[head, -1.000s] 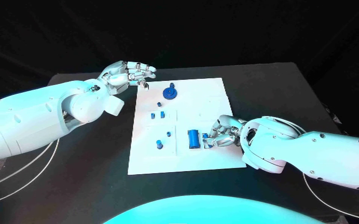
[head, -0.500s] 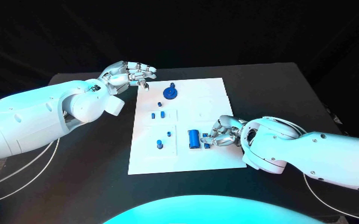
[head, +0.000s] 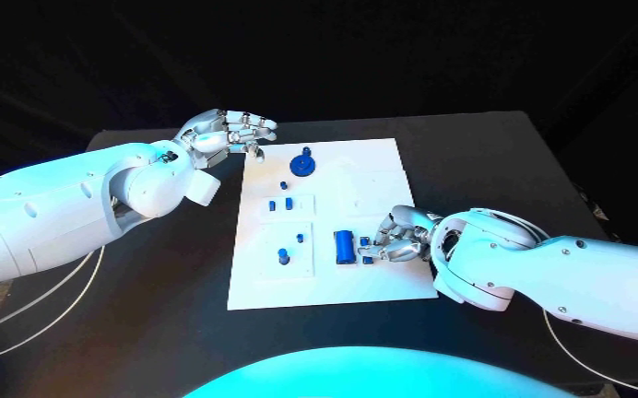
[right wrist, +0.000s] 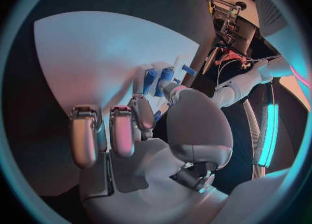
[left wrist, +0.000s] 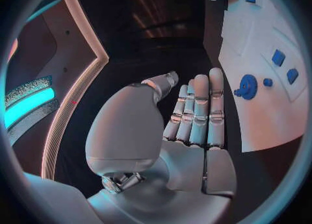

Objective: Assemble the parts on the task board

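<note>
Parts lie spread over the task board (head: 379, 163) at mid-worktop. One long blue cylinder (head: 343, 247) lies flat on the near half, its axis running away from the robot, apparently ready for lifting. Beside it the right robot hand (head: 394, 238) pinches a small blue piece (right wrist: 158, 114). The left robot hand (head: 226, 132) hovers off the far corner, fingers curled, grasping nothing.

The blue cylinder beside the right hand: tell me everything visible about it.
The blue cylinder is the largest elongated part near the task board's near right area. It looks like smooth blue plastic and lies on its side, lengthwise toward the robot. The right hand sits right beside it, fingertips at its side; actual contact cannot be confirmed. Small blue pieces lie near it.
</note>
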